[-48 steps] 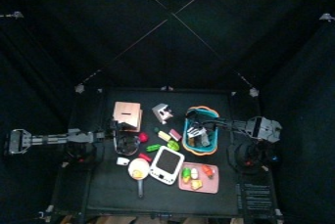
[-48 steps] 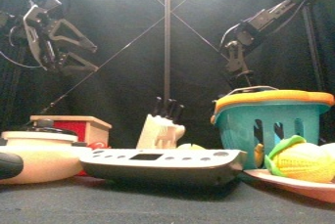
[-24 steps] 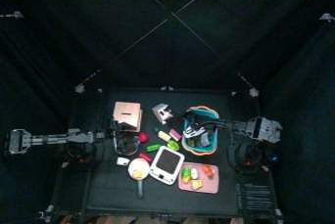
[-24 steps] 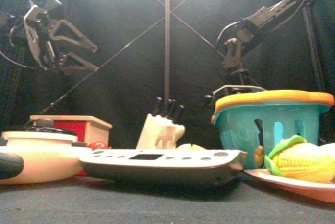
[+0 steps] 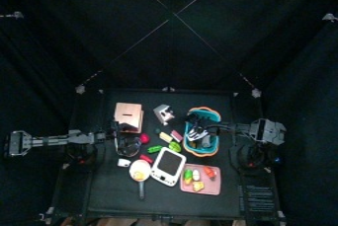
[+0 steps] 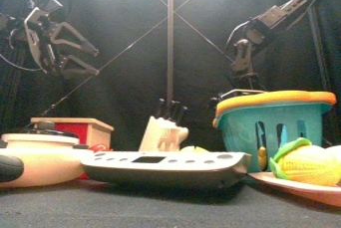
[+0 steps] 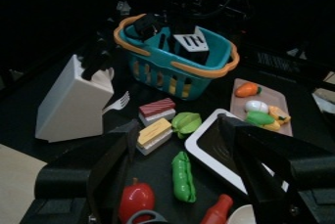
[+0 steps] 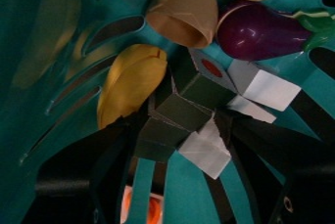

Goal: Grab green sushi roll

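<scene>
The right gripper (image 6: 245,68) hangs over the teal basket (image 6: 274,99), which stands at the right of the front view and just right of the table's middle from above. Its jaws are spread wide with nothing between them. The left gripper (image 7: 181,169) rests high at the upper left of the front view, jaws also apart and empty. Inside the basket, lined up between the right jaws, lies a dark green and white piece (image 8: 194,120). I take that to be the green sushi roll, though the close view is too jumbled to be sure. It is crowded: a yellow piece (image 8: 131,83) lies just beside it, and a tan piece (image 8: 183,13) and a purple one (image 8: 262,30) are near. My worry is that jaws this wide could come down astride a neighbour and pinch two things at once, or shove the roll under the yellow piece. They could also catch the basket's slatted wall or orange rim and drag or tip the light basket. A paler green piece (image 7: 187,123) sits out on the table beside two sushi blocks (image 7: 155,122), and it could be taken for the target. As for writing, I can read none. The flat grey device (image 6: 163,165) at the lower middle of the front view has a strip of marks, too small to make out, and I see no brand anywhere.
</scene>
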{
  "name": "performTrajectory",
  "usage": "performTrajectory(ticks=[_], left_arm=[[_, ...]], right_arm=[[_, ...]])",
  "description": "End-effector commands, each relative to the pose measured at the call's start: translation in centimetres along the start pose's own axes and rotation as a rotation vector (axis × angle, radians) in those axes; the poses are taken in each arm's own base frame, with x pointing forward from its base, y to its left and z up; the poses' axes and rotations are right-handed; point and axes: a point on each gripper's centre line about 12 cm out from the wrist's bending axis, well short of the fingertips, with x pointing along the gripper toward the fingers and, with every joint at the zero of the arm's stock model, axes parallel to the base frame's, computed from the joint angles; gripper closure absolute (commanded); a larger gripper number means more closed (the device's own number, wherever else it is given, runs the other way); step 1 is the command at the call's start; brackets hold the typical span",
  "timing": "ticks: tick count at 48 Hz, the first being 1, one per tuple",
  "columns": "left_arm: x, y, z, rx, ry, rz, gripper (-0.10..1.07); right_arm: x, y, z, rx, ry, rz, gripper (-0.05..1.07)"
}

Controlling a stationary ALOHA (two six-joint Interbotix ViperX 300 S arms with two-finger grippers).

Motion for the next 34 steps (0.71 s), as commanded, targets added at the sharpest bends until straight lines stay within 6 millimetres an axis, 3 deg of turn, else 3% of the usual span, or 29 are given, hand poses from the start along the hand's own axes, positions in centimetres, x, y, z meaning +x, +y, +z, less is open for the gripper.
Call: performTrajectory(ticks=[1,22,34], left_arm=[[0.1,0.0,0.4,0.001,-0.012,0.001,0.0],[0.1,0.0,0.4,0.0,-0.013,0.001,0.0],[0.1,0.0,0.1,0.0,0.007,0.004,0.0]], right_arm=[[-0.8,-0.2,-0.1,0.012,-0.016,0.014,0.08],[0.3,-0.1,0.0,0.014,-0.011,0.01,0.08],[-2.9,-0.5,-0.4,0.021,-0.021,0.02,0.08]])
